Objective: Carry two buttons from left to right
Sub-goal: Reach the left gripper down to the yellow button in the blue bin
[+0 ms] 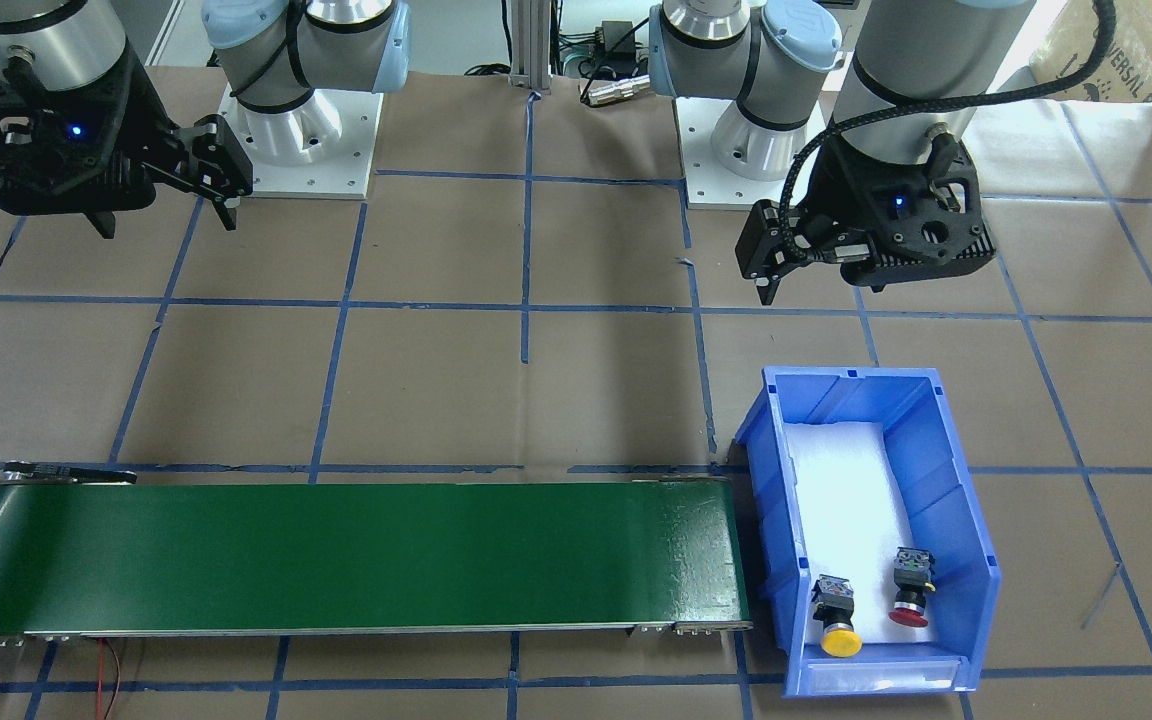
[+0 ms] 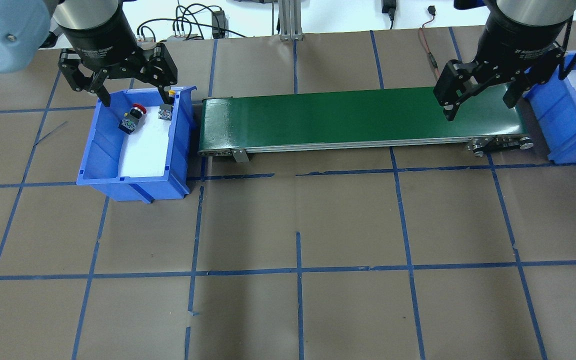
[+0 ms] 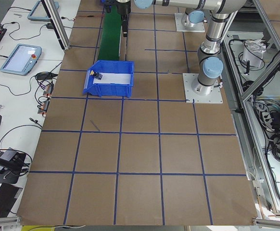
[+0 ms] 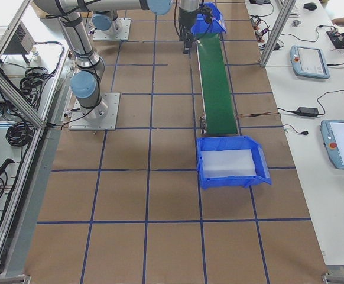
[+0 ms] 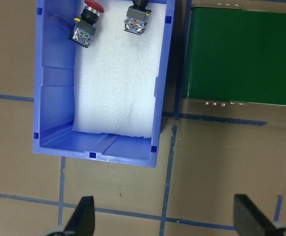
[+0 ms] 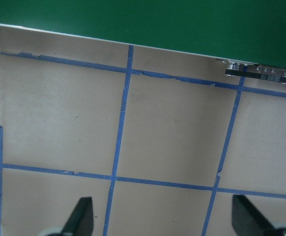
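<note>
Two buttons lie on white foam at the far end of the left blue bin (image 2: 99, 150). The red-capped button (image 2: 133, 117) lies left of the yellow-capped button (image 2: 167, 111). Both also show in the front view, the yellow one (image 1: 836, 618) and the red one (image 1: 911, 592), and in the left wrist view, the red one (image 5: 85, 24) and the yellow one (image 5: 137, 20). My left gripper (image 2: 134, 100) is open and empty, hovering high over the table on the robot's side of the bin. My right gripper (image 2: 480, 110) is open and empty, high near the belt's right end.
A green conveyor belt (image 2: 358, 117) runs between the left bin and a second blue bin (image 2: 563, 135) at the right, which holds only white foam (image 4: 228, 163). Brown paper with blue tape lines covers the table (image 2: 298, 225).
</note>
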Tool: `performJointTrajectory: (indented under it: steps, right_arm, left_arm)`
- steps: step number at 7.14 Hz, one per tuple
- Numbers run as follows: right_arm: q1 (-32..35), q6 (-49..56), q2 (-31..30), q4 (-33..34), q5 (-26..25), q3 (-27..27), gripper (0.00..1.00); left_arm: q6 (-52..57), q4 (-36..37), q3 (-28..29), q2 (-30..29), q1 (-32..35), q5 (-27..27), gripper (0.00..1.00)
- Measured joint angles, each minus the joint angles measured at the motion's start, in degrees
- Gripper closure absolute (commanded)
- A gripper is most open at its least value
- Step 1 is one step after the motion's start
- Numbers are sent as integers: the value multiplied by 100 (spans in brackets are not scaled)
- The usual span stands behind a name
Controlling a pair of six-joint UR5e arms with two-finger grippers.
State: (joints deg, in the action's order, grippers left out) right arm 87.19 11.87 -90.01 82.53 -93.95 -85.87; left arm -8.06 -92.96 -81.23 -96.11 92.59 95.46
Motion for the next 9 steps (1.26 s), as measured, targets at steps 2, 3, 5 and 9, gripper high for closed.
performJointTrajectory:
  steps: [2, 3, 5, 9]
  right_arm:
    - [-4, 4, -3, 2, 0, 0, 0]
    - [-4, 4, -2, 4, 0, 0, 0]
    - [-8, 8, 7, 1, 0, -2, 0]
    - [-9, 6, 30, 1, 8, -8, 0]
  left_arm:
    - [19, 51, 5, -79, -32, -19, 0]
    - [57, 135, 10, -141, -151, -22, 0]
    - [517, 568, 32, -450, -853, -47, 0]
    - [1056, 1700, 127, -1556, -1325, -148, 0]
